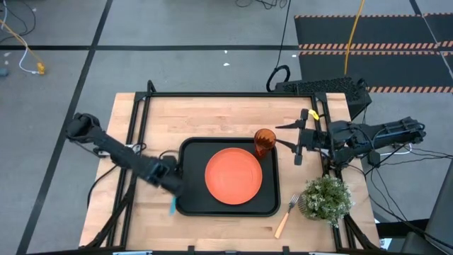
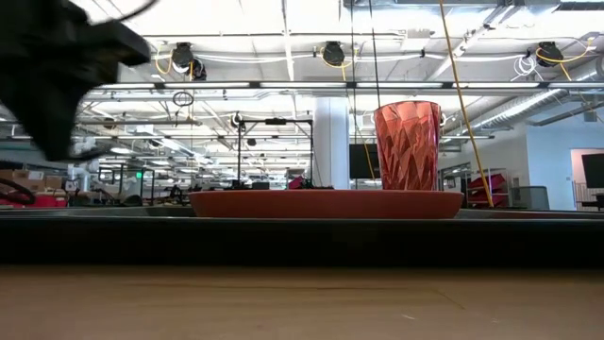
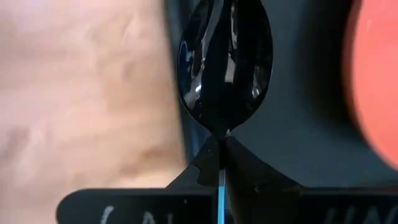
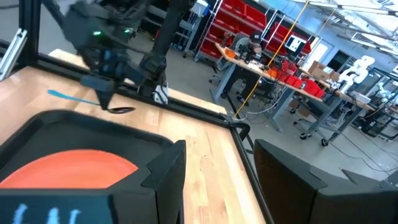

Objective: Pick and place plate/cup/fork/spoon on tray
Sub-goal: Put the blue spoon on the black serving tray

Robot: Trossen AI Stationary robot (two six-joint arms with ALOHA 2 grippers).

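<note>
Blue-handled spoon [image 3: 225, 68] is pinched tight in the left gripper [image 1: 172, 185], at the tray's [image 1: 228, 211] nine o'clock rim. The right gripper [image 1: 289, 134] waits partly open at the cup's [image 1: 264, 142] three o'clock.

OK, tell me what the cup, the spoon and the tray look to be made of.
The cup: translucent orange plastic, probably; faceted walls let light through.
The spoon, shut in the left claw: dark, glossy bowl with mirror-like reflections, likely polished metal; the thin blue handle looks plastic, though that is uncertain.
The tray: matte black with a raised rim, probably plastic.

spoon [image 3: 225, 65] handle – mostly visible (past the fingers)
</note>
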